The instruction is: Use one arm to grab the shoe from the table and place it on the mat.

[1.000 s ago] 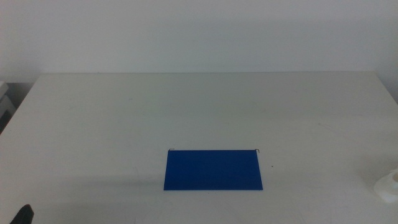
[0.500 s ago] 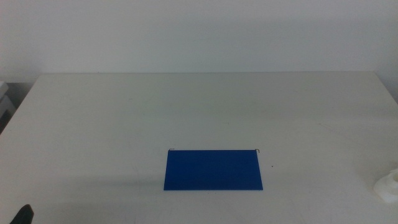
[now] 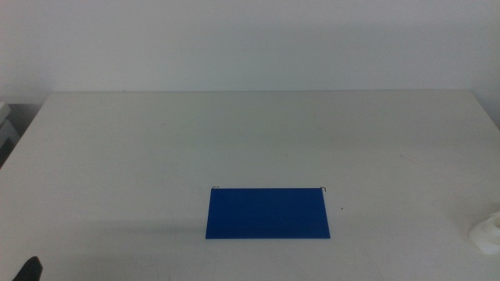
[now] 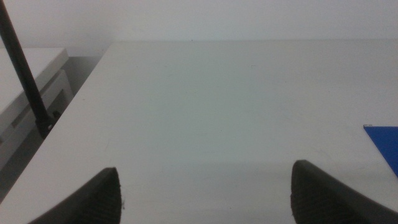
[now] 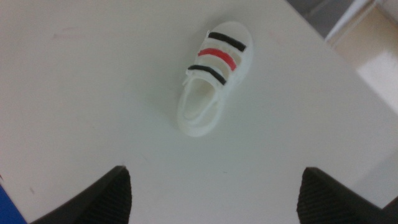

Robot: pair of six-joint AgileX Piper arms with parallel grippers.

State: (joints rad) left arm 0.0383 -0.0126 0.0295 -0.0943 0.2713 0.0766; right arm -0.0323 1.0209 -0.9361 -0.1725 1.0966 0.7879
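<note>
The white shoe [image 5: 214, 78] with black and red stripes lies upright on the table, in full sight in the right wrist view. My right gripper [image 5: 214, 199] hovers above it, jaws wide open and empty, apart from the shoe. In the middle view only a part of the shoe [image 3: 488, 232] shows at the right edge. The dark blue mat [image 3: 268, 212] lies flat at the table's front middle, bare. My left gripper [image 4: 205, 193] is open and empty and waits at the front left, where its tip [image 3: 30, 269] shows in the middle view.
The off-white table [image 3: 234, 140] fills the middle view. The shoe lies near the table's right edge [image 5: 323, 43]. A corner of the mat [image 4: 385, 140] shows in the left wrist view. A black cable [image 4: 25, 74] and a white unit [image 4: 31, 87] stand beyond the table's left edge.
</note>
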